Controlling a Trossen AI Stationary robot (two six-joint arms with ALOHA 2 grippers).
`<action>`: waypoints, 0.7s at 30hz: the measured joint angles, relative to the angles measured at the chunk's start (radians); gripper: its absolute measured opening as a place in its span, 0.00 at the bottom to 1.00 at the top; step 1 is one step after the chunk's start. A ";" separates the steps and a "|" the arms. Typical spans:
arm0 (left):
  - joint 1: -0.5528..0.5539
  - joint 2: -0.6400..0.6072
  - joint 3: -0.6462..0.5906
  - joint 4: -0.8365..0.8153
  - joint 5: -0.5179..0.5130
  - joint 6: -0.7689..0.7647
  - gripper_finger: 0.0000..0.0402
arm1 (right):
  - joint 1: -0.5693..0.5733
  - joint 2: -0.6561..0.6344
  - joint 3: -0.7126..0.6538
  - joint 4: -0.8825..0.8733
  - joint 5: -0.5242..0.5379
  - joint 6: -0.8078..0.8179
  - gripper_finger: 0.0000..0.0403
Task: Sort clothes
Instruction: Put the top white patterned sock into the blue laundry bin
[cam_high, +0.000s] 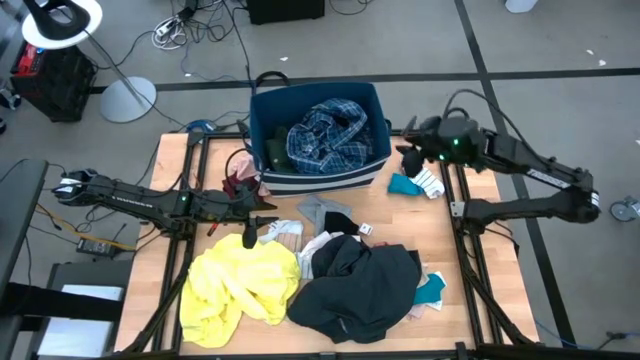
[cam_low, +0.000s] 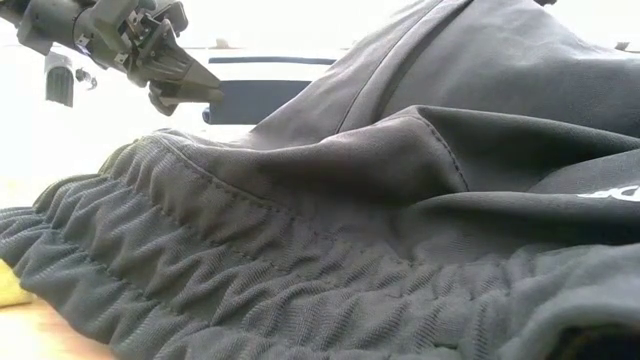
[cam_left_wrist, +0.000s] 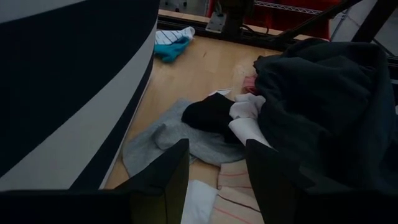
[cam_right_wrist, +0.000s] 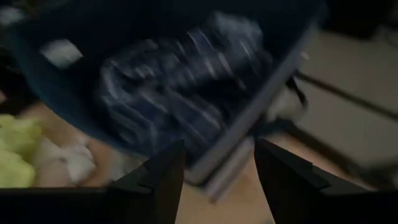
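Sorting partly done: plaid shirt (cam_high: 328, 135) in bin (cam_high: 318, 181); yellow garment (cam_high: 238, 285), dark grey garment (cam_high: 360, 285), small items left on table (cam_high: 170, 215). Left gripper (cam_high: 255, 235) fingers wide, empty, by pile; right gripper (cam_high: 412, 152) beside bin, fingers apart, empty.

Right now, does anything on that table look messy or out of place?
Mostly a loose heap of clothes. One oddity: a maroon garment lies off on its own at the bin's left corner, away from the heap, while a blue plaid shirt already lies inside.

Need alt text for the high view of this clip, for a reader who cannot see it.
Overhead view of a wooden table: a navy bin at the far edge holds a blue plaid garment, while yellow, dark grey and smaller clothes lie in front. The left gripper sits open near the pile; the right gripper hangs open beside the bin.
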 joint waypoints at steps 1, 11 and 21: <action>0.000 0.000 0.000 0.000 0.000 0.000 0.41 | 0.000 -0.015 -0.028 -0.024 0.016 0.034 0.48; 0.000 0.000 0.000 0.000 0.000 -0.004 0.41 | -0.081 -0.017 -0.229 -0.156 0.028 0.321 0.47; 0.000 0.000 0.000 0.004 0.000 -0.010 0.41 | -0.279 0.154 -0.351 -0.149 -0.106 0.268 0.46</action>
